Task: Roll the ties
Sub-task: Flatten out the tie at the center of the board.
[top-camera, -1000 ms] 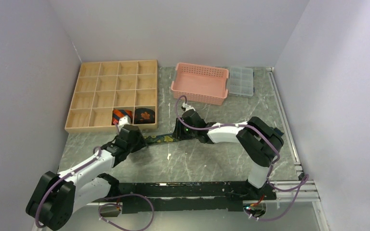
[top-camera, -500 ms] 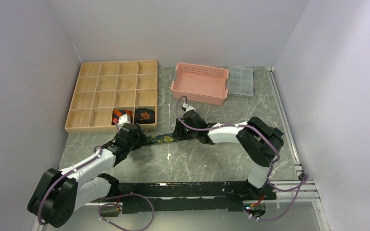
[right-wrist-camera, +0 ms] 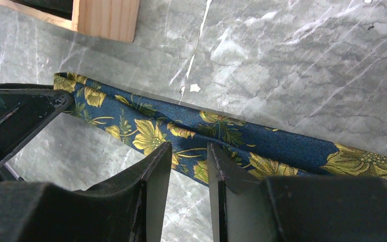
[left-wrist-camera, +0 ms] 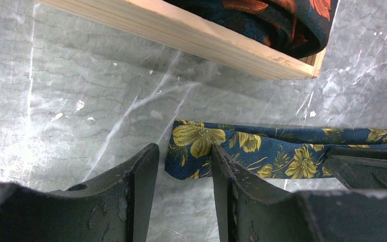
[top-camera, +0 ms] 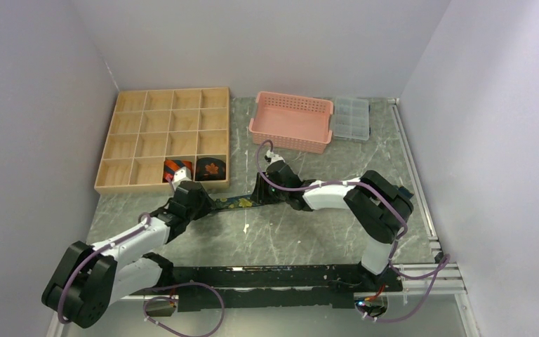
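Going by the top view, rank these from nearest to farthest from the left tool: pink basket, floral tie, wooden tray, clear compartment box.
1. Floral tie, its end at the left tool.
2. Wooden tray, just behind it, left side.
3. Pink basket, far side, centre.
4. Clear compartment box, far side, right of the basket.
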`<state>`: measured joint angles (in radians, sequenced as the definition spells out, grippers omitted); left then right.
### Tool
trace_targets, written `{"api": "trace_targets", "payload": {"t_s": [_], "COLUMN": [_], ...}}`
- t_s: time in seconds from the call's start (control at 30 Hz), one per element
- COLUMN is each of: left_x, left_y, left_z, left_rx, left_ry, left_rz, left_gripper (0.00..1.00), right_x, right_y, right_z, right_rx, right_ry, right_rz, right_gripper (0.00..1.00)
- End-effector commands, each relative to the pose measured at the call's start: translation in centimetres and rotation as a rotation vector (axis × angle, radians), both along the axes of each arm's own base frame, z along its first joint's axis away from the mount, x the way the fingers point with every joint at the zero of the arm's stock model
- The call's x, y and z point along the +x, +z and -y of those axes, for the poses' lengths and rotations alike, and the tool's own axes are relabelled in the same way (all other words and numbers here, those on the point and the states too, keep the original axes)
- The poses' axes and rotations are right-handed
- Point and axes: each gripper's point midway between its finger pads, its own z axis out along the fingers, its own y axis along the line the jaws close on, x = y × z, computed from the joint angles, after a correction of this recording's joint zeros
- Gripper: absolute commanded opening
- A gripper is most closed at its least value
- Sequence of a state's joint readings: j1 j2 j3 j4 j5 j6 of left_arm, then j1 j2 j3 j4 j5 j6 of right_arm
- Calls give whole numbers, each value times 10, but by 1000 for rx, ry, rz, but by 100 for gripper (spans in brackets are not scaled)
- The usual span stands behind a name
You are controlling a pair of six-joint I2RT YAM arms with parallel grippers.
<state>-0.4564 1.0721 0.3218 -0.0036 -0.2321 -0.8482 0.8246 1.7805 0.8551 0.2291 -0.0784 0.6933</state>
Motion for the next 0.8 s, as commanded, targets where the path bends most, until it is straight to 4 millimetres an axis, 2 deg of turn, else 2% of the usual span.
{"api": "trace_targets", "payload": {"t_s": [0.0,0.07,0.23,0.5,0.6,0.77], "left_x": [3,3,3,3,2,1], "left_y": [0,-2,-11,-10,-9,-3], "left_z": [2,2,1,3,4,4], "left_rx": [-25,-21,-5,-12,-9,-6], "left_ry": [8,9,6,-7,-16,-21], "left_rz": [12,7,-13,-9,-15,-21], "left_gripper": [49,46,33,13,3,3], "right_x": [-5,-5,-7,-7,-5,-7], "right_y": [-4,-5,-6,-5,3,28], "right_z": [0,1,0,-2,-5,-24], "right_rx": [8,6,10,17,31,58], "right_ry": [5,5,9,14,16,71], "right_rz": [-16,-17,-22,-25,-17,27], "right_gripper": [36,36,36,36,36,35]}}
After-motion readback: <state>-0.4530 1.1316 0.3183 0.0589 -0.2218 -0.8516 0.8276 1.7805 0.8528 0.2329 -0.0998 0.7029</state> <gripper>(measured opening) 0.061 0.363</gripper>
